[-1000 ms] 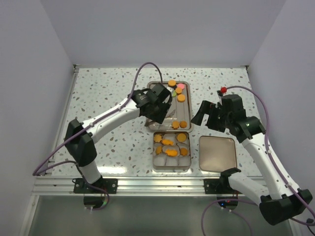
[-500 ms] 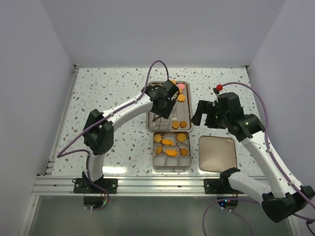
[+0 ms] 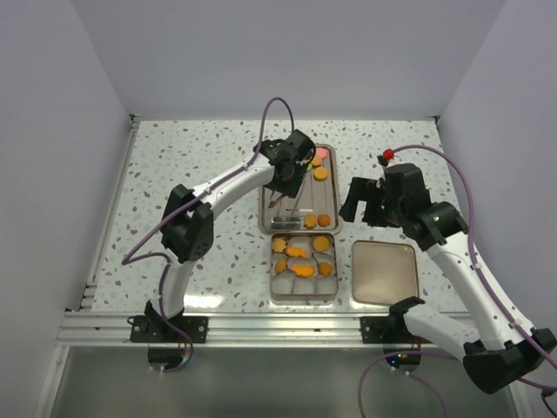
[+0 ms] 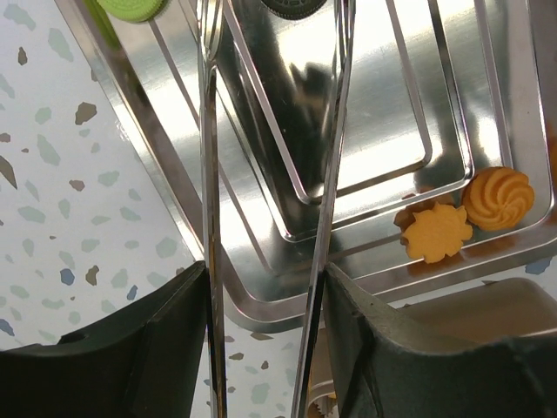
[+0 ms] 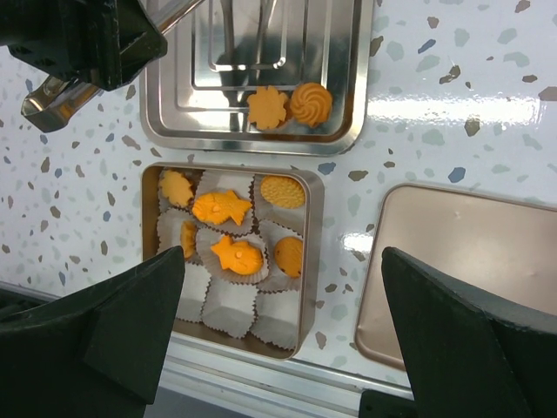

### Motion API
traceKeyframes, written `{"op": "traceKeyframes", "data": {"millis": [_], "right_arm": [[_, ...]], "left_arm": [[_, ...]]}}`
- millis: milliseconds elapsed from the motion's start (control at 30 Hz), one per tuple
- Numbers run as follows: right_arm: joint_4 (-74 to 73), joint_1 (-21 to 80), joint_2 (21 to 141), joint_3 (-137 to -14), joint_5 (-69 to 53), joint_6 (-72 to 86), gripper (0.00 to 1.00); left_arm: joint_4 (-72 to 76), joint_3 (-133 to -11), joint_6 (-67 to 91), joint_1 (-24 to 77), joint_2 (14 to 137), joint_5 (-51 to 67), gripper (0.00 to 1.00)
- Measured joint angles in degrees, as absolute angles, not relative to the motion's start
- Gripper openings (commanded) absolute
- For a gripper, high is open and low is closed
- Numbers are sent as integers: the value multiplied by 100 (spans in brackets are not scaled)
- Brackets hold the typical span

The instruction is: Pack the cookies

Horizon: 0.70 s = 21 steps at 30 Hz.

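My left gripper [image 3: 291, 174] hangs over the steel tray [image 3: 271, 196] and is part open around metal tongs [image 4: 209, 174]. The tong blades run up the left wrist view to a green cookie [image 4: 130, 7] and a black cookie [image 4: 296, 4] at the top edge. Loose orange cookies [image 3: 320, 173] and a pink one [image 3: 320, 152] lie at the tray's far right. A flower cookie [image 4: 435, 232] and a swirl cookie [image 4: 498, 197] lie in its near right corner. The cookie box [image 3: 275, 266] holds orange cookies [image 5: 235, 257] in paper cups. My right gripper [image 3: 361, 205] is open and empty, above the table right of the tray.
The box's tan lid [image 3: 385, 272] lies flat right of the box, also in the right wrist view [image 5: 461, 261]. Several paper cups [image 5: 231, 309] in the box's near row hold nothing. White walls close in the speckled table [image 3: 191, 174] on three sides.
My left arm has stretched farther over the tray, carrying the tongs from its near left part toward the far cookies. My right gripper shifted slightly and then held still.
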<state>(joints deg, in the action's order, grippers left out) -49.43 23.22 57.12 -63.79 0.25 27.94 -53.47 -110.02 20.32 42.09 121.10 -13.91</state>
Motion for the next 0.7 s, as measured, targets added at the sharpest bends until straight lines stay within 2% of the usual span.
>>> {"op": "traceKeyframes", "data": {"millis": [133, 433, 700], "right_arm": [[-4941, 2324, 5712, -6379, 58, 2783, 99], [-4934, 2324, 5730, -6379, 58, 2779, 99], [-4932, 2386, 5745, -6379, 58, 2779, 99]], "left_arm": [[-5378, -11177, 2021, 4169, 12248, -1361, 54], [-5382, -11216, 1992, 4176, 12287, -1219, 41], [-5384, -11216, 1986, 4174, 12276, -1219, 38]]}}
